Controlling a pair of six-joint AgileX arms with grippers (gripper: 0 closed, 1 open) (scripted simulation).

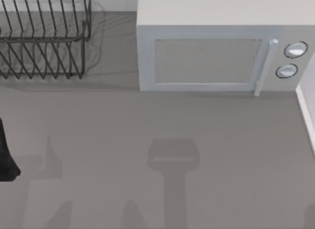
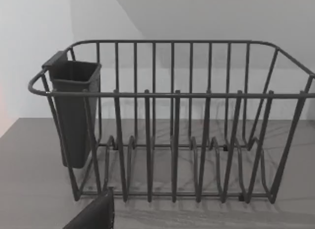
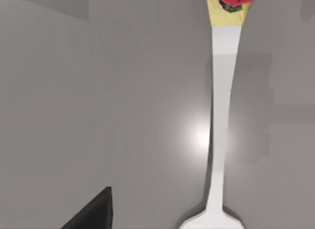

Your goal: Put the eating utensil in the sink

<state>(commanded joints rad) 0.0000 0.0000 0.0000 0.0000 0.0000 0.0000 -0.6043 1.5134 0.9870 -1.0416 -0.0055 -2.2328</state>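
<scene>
Counter — rack, microwave, utensil

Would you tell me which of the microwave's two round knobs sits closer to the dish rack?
The lower knob; it lies slightly farther left than the upper knob, toward the dish rack.

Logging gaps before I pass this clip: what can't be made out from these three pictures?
- Utensil, right wrist view: a pale handle lying on the table; its head is cut off by the picture's edge, so fork or spoon is unclear.
- Red and yellow item at the handle's far end: cropped, unidentifiable.
- Dark shape: likely part of the right gripper, finger state unreadable.
- Dish rack, top view: cropped; whether its dark cup holds anything is hidden by the cup's wall.
</scene>
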